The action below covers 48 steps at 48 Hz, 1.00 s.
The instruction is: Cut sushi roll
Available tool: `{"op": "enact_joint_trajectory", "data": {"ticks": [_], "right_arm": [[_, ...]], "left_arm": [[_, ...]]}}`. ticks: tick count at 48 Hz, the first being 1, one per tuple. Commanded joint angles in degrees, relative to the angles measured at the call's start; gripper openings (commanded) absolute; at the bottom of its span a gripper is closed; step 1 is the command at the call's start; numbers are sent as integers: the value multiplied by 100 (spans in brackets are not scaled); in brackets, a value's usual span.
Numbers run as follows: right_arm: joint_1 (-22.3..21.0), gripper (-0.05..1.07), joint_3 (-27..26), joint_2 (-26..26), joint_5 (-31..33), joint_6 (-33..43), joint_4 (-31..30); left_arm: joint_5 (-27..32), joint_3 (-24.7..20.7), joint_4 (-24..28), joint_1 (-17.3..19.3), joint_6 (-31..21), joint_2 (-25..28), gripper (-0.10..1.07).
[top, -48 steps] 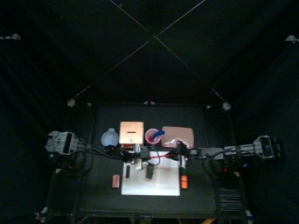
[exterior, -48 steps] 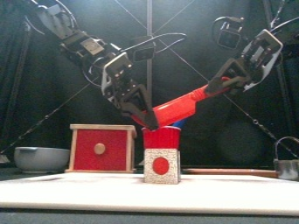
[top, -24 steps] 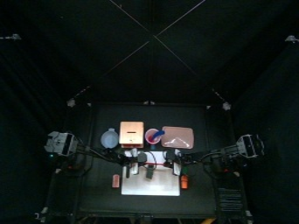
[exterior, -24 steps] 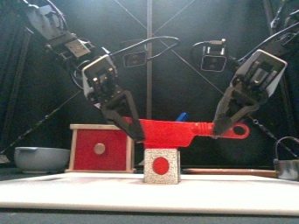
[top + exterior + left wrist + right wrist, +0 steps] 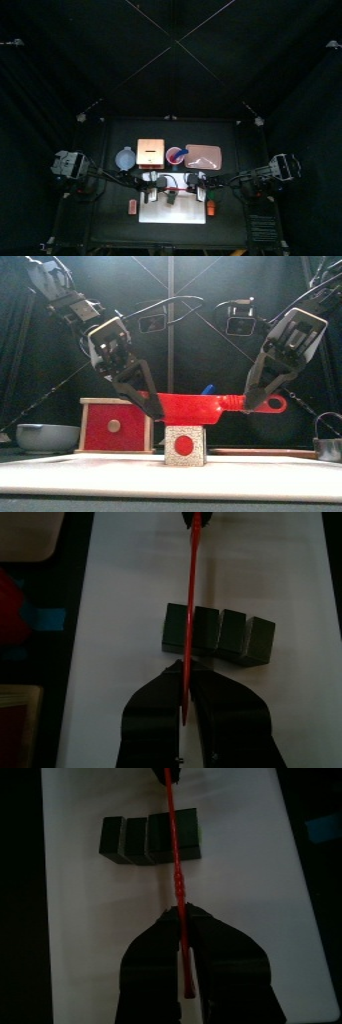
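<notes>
Here both black grippers hold one flat red plastic knife (image 5: 201, 408) level above the table, each at one end of it. The left gripper (image 5: 144, 399) comes down from the left side and its two jaws pinch the blade end. The right gripper (image 5: 254, 396) comes down from the right side and its jaws pinch the handle end, near the round loop of the handle.

From the wrist cameras the knife is seen on its edge, as a thin red line (image 5: 195, 582) that runs out from between the jaws and passes over the sushi roll (image 5: 218, 633). The sushi roll is a short dark, almost black log, lying on the white cutting board (image 5: 287, 572) in the middle of the table, below the knife. In the right wrist view the roll (image 5: 148, 837) shows dividing lines across it, like a row of short pieces that touch each other. I cannot tell if the blade touches the roll.

In the front view a small white block with a red round mark (image 5: 185, 444) stands under the knife. Behind it, to the left, stands a red square box with a pale frame (image 5: 115, 424), and a grey bowl (image 5: 47, 437) is further left.
</notes>
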Motion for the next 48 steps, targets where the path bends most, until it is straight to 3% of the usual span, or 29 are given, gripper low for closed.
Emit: {"op": "enact_joint_trajectory", "data": {"ticks": [1, 23, 34, 48], "right_arm": [[70, 36, -70, -88, 26, 9, 53], [79, 36, -62, 0, 18, 0, 53], [26, 35, -53, 396, 0, -18, -26], [-70, 35, -149, 844, -26, -26, -158]], "left_arm": [[18, -62, -53, 26, 0, 35, 46], [237, -62, -167, 18, -9, 237, 46], [765, 9, -167, 18, -9, 325, 46], [809, 167, -431, 18, -26, 343, 46]]}}
